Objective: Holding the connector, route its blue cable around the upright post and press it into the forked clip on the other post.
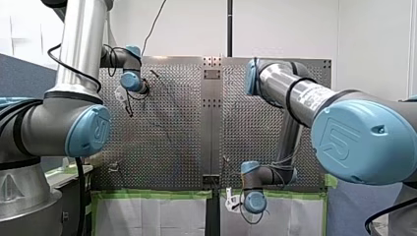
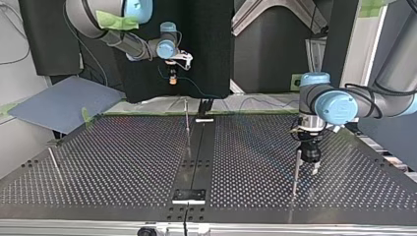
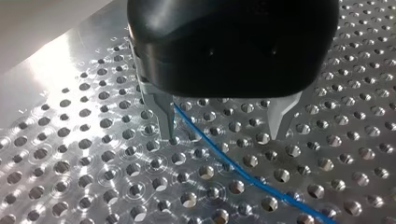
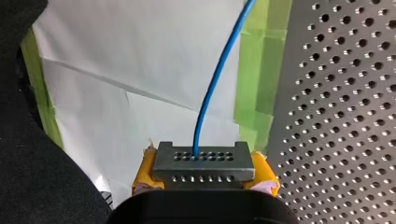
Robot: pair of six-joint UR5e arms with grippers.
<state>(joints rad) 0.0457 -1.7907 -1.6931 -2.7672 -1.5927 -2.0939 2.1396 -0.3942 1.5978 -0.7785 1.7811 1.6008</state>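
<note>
Top view: my right jaws, at the frame's upper left beyond the perforated metal surface (image 2: 123, 162), are clamped by their yellow pads (image 4: 144, 170) on the grey rectangular connector (image 4: 203, 161). Its thin blue cable (image 4: 210, 93) leaves the connector's face ahead of them. My left jaws, right of centre and just beside a thin upright metal post (image 2: 296, 172), stand apart, their metal fingers (image 3: 164, 114) straddling the cable above the surface and gripping nothing.
</note>
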